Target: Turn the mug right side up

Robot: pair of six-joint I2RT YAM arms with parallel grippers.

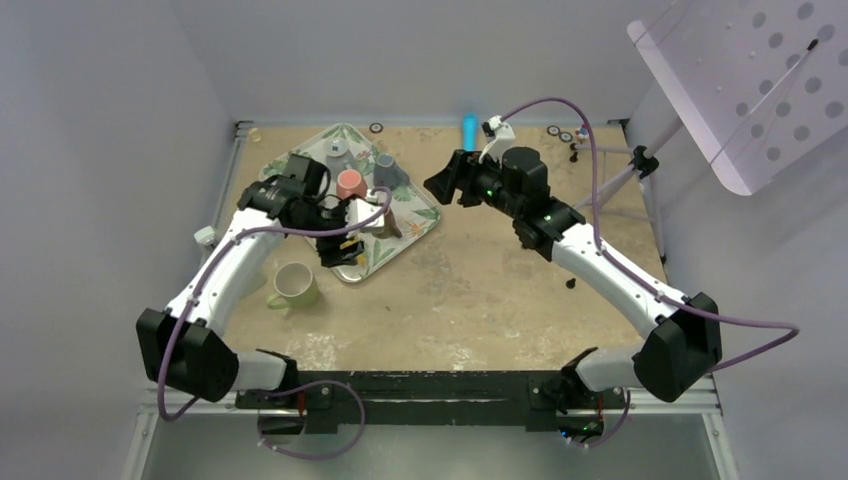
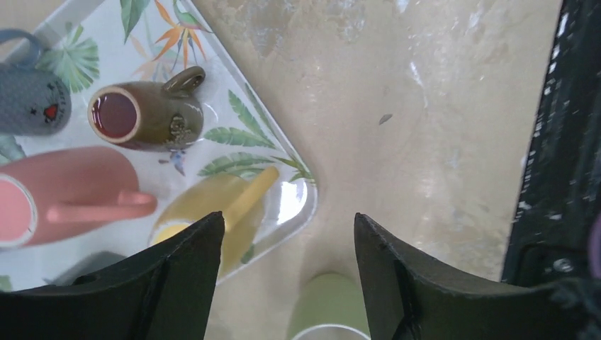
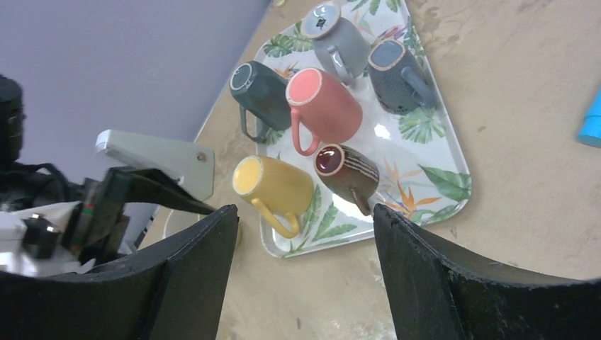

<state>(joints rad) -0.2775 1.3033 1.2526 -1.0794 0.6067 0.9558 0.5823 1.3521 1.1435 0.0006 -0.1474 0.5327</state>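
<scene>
Mug: the green mug (image 1: 292, 286) sits on the counter (image 1: 480, 290) toward its left edge, just off the near corner of the tray (image 1: 418, 210). From above it looks mouth up, but the turn is not done yet.
Left claw: the left claw (image 2: 287, 234) has its fingers apart with nothing between them. It hangs over the tray's near corner, and the green mug is low in its wrist view.
Right claw: the right claw (image 3: 305, 212) is spread and empty, raised over the middle of the counter beside the tray and well apart from the green mug.
Risk, tip-over: if you pull the left arm back low, a finger or the wrist may clip the mug's rim and lay it over.
Risk, tray: the yellow mug (image 3: 273, 185) and brown mug (image 3: 347, 170) sit nearest that corner. A sideways swing of the left claw could shove them or shift the tray.
Risk, crowding: if you bring the right claw across while the left arm is over the tray, the two could meet.
Cut off: the left wrist view shows only a slice of the green mug at its bottom edge.
Hidden: from above, the left arm covers part of the tray.
Unclear: you cannot confirm that the mug's base sits flat, nor whether the tray mugs stand or lie, because the wrist views are tilted.
</scene>
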